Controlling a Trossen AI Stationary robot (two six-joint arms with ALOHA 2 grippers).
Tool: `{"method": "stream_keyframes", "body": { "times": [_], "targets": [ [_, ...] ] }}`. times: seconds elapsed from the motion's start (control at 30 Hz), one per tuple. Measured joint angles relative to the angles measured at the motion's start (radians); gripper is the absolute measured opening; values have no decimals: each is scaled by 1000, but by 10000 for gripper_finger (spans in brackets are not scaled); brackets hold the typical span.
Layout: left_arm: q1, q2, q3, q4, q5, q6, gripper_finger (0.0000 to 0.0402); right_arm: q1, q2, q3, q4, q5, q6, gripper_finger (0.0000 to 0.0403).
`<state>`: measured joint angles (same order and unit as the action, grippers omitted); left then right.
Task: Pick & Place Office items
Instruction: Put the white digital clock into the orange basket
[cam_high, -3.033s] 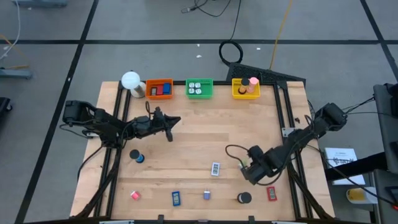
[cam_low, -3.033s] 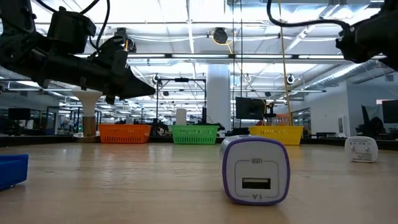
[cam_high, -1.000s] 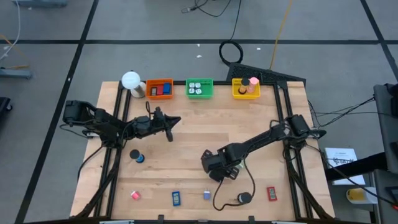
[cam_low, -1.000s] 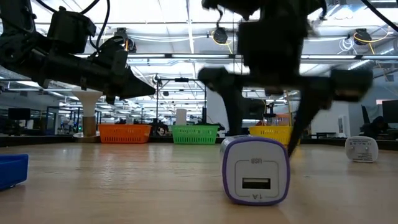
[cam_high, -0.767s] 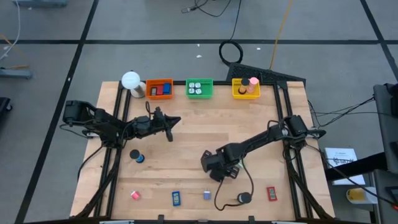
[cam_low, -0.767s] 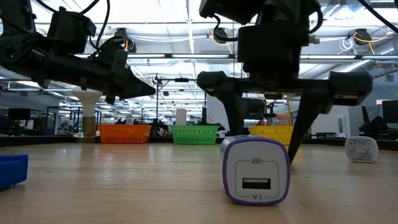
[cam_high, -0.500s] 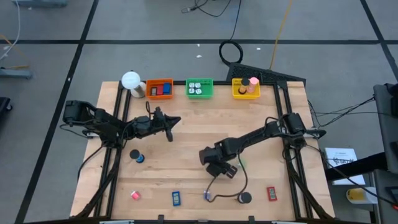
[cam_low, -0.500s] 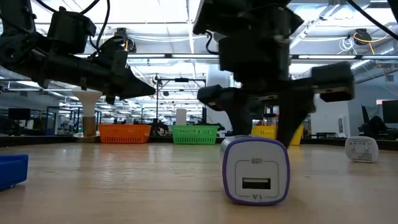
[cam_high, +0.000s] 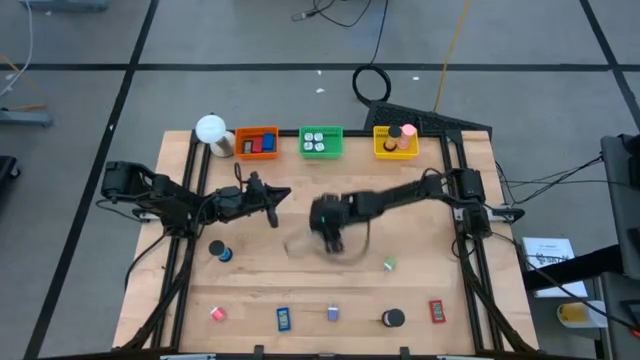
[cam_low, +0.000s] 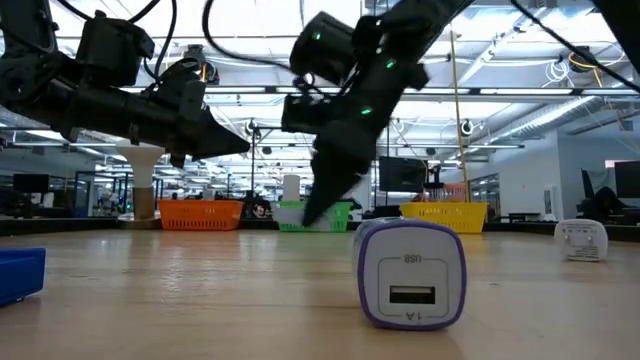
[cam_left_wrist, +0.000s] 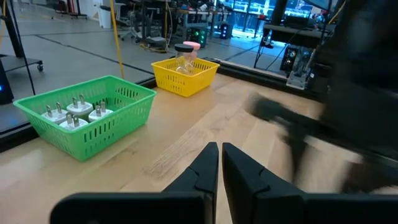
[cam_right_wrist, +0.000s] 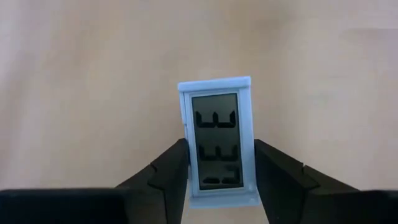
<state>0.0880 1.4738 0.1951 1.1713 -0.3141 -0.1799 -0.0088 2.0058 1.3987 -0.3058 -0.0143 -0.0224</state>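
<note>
While the left gripper (cam_left_wrist: 219, 163) is kept closed and empty, a pale blue flat rectangle (cam_right_wrist: 218, 140) is clamped between the right gripper (cam_right_wrist: 219, 163) fingers, above bare table (cam_high: 420, 220).

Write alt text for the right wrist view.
The right gripper holds a small pale blue rectangular piece with a dark patterned face between its two dark fingers. Behind it is the light wooden table, blurred.
</note>
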Motion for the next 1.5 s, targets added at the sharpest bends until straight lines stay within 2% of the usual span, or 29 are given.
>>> {"method": "stream_keyframes", "body": {
  "times": [0.1,0.23,0.47,0.6,0.77,0.93,1.07,1.13,1.3,1.4,1.5],
  "targets": [
    [0,0,0,0,0,0,21,-72,8,1,85,40,107,146],
    [0,0,0,0,0,0,21,-141,9,1,152,17,130,143],
    [0,0,0,0,0,0,21,-178,108,3,270,8,135,153],
    [0,0,0,5,0,0,21,-195,118,2,295,-8,134,155],
    [0,0,8,8,1,-15,21,-207,111,1,337,-12,128,191],
    [0,0,8,8,2,-41,21,-217,42,3,338,-13,34,235],
    [6,0,9,9,3,-14,21,-236,-40,1,273,-12,-59,243],
    [14,0,9,5,7,-12,21,-254,-103,-32,224,-13,-96,229],
    [84,-99,9,-14,11,-94,15,-314,-218,-240,313,-14,-98,148],
    [155,-196,11,-74,100,-93,3,-338,-292,-374,453,-12,-93,92],
    [231,-303,44,-247,177,-104,4,-350,-359,-491,572,-14,-56,43]
  ]
}}
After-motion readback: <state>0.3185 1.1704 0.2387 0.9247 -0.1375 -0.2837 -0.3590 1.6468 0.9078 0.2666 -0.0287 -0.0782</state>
